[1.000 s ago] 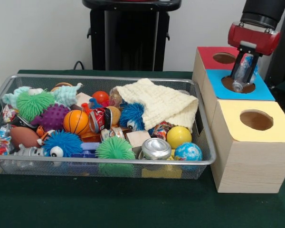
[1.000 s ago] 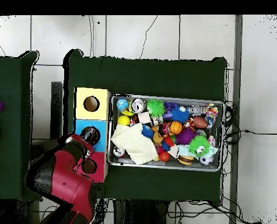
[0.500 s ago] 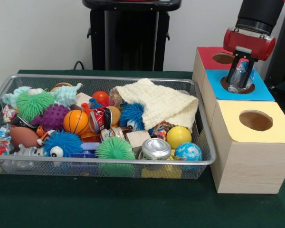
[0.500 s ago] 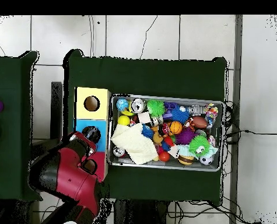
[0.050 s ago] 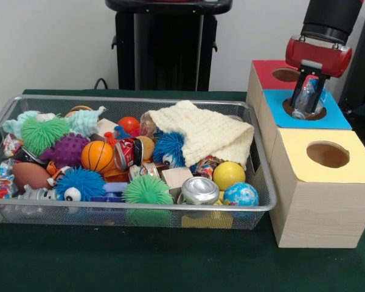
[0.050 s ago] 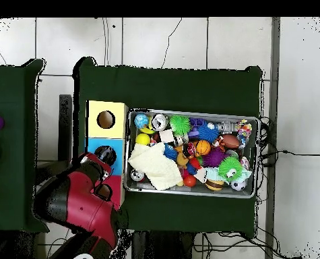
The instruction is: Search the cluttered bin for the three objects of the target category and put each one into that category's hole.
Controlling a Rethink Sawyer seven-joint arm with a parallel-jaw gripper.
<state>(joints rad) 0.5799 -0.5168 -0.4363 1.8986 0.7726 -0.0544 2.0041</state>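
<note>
My gripper hangs over the round hole of the blue-topped box, the middle one of three boxes. It is shut on a clear plastic bottle that points steeply down, with its lower end at the hole's mouth. In the overhead view the red arm covers part of the blue box and I cannot make out the bottle. A silver can and a red can lie among the toys in the wire bin.
A red-topped box stands behind the blue one and a yellow-topped box in front. A cream knitted cloth drapes over the bin's right end. Balls and fuzzy toys fill the bin. A black stand rises behind.
The gripper has come down a little and shifted left with the bottle, so the bottle's lower end sits more squarely at the blue hole. The bin's contents have not moved.
</note>
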